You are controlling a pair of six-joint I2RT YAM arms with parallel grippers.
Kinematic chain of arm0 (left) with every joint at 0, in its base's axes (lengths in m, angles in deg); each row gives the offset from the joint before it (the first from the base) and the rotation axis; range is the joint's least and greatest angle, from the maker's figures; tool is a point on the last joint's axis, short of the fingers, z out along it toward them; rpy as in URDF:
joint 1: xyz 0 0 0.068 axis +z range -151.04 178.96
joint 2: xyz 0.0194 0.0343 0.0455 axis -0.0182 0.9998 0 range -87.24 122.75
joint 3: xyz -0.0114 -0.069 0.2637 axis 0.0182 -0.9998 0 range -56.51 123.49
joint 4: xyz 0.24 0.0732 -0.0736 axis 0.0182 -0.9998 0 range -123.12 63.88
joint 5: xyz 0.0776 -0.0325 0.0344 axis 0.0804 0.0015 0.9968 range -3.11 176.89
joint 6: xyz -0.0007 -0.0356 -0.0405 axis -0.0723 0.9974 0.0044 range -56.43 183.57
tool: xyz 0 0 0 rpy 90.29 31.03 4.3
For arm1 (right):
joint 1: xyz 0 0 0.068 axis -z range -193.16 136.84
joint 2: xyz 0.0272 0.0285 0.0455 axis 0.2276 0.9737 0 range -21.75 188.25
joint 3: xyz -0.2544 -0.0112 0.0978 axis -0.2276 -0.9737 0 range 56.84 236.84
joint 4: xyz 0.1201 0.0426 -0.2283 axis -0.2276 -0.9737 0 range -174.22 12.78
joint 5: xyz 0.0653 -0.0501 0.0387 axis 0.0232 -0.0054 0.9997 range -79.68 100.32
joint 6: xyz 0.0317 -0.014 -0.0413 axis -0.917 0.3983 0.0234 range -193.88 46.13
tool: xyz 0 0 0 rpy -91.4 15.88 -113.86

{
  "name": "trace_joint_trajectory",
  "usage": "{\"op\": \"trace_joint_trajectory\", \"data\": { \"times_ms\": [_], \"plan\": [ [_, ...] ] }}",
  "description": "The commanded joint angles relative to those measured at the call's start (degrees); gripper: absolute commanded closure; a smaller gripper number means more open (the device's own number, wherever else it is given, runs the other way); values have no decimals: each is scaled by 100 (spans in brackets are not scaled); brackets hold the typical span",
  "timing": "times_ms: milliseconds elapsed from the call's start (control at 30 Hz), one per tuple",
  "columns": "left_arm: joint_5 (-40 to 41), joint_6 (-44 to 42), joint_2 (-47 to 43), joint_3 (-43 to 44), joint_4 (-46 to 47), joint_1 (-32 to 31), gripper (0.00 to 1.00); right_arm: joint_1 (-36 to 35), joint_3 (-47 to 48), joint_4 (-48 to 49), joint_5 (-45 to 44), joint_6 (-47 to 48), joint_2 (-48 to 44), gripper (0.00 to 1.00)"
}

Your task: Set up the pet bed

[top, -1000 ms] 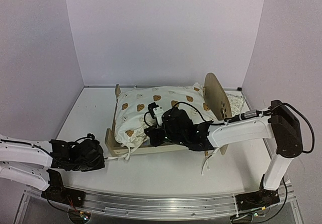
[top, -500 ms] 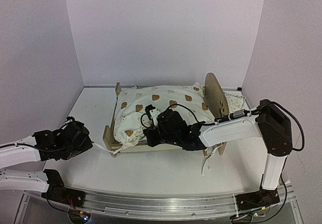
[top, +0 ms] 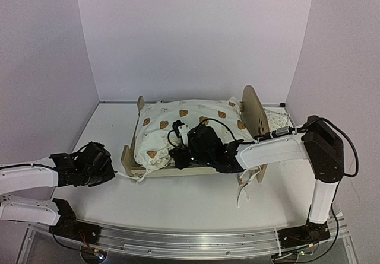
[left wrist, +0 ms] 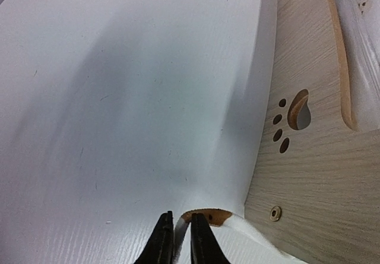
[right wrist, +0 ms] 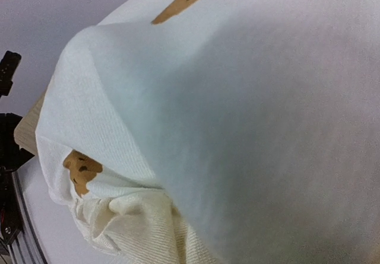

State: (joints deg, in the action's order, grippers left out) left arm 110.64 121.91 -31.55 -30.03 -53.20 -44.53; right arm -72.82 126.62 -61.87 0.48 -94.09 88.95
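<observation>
The pet bed (top: 252, 111) stands mid-table, its tall rounded headboard to the right and its low footboard (top: 126, 156) to the left. The cream bear-print quilt (top: 190, 124) is heaped over it and hides the mattress. My left gripper (top: 113, 172) is just above the table left of the footboard, shut on a thin white strip of the quilt (top: 127, 176). In the left wrist view the fingers (left wrist: 161, 243) pinch that strip (left wrist: 255, 240) beside a plywood board with a paw-print cutout (left wrist: 314, 175). My right gripper (top: 178, 157) is at the quilt's near edge. The quilt (right wrist: 249, 110) fills the right wrist view and hides its fingers.
A small green-patterned pillow (top: 276, 121) lies behind the headboard at the right. A loose white quilt tie (top: 242, 193) trails on the table by the bed's near right corner. The enclosure walls stand close at the back and both sides.
My left gripper has drawn back to the left, away from the footboard, with the white strip held in it. The bed and quilt have hardly moved, and my right gripper has shifted only slightly at the quilt's edge.
</observation>
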Motion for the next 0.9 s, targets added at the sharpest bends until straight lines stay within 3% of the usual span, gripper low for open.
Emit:
{"op": "trace_joint_trajectory", "data": {
  "times_ms": [0, 100, 200, 400, 600, 867],
  "plan": [
    [-404, -140, 109, -80, 391, 25, 75, 51, 206, 55, 748, -271, 123, 100],
    [-739, -301, -191, -262, 688, 24, 46, 51, 224, 49, 907, -368, 164, 100],
    [-985, -434, -398, -278, 783, 24, 30, 51, 279, -12, 1157, -441, 180, 100],
    [-1181, -878, -336, -11, 733, 25, 29, 44, 225, -44, 1692, -862, 62, 96],
    [-1541, -1311, -361, 89, 1139, 26, 30, 36, 283, -884, 1795, -1072, -330, 61],
    [-1614, -1630, -145, 681, 676, 26, 32, 30, 35, -2281, 1655, -1039, -1381, 42]
  ]
}}
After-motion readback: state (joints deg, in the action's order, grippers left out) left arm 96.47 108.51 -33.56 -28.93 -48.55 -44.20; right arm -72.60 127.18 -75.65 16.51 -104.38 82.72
